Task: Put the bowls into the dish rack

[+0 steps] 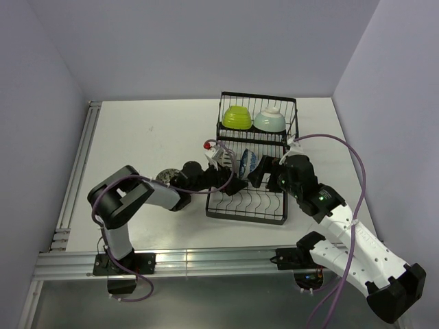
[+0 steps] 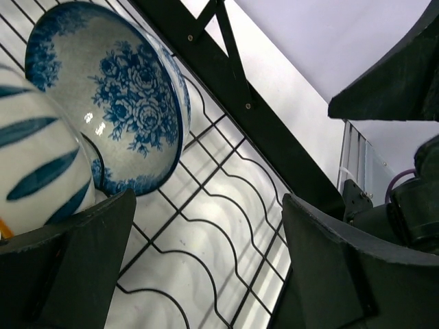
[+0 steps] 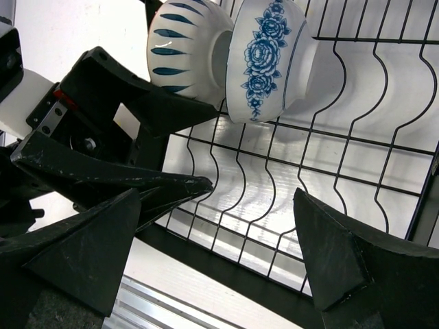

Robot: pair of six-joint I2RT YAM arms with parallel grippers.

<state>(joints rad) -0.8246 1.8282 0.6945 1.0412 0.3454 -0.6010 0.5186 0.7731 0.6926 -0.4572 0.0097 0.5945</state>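
The white table (image 1: 151, 130) is holding everything. The black rack (image 1: 247, 204) is sitting on it, a bit toward 3 o'clock from the middle.

The left arm (image 1: 130, 199) is lying across the table from 8 o'clock. The right arm (image 1: 343, 233) is pointing in from 4 o'clock.

Four bowls are sitting in the rack. In the raised part at its 12 o'clock end, the green bowl (image 1: 236, 118) is sitting at 9 o'clock of the mint bowl (image 1: 269, 120), and they are touching. In the middle of the rack, the striped bowl (image 1: 223, 160) and the flower bowl (image 1: 248, 162) are standing on their edges in the wires. The striped one is at 9 o'clock of the flower one, pressed close to it. A dark bowl (image 1: 164, 178) is sitting on the table at 9 o'clock of the rack, partly hiding behind the left arm.

The left gripper (image 1: 233, 179) is hanging over the rack's 9 o'clock side, just at 6 o'clock of the striped bowl. Its fingers are standing wide apart and holding nothing. The striped bowl is right beside one finger, and I cannot tell if they are touching.

The right gripper (image 1: 264, 171) is hanging over the middle of the rack, at 4 o'clock of the flower bowl. Its fingers are also spread wide, with only rack wires showing between them.
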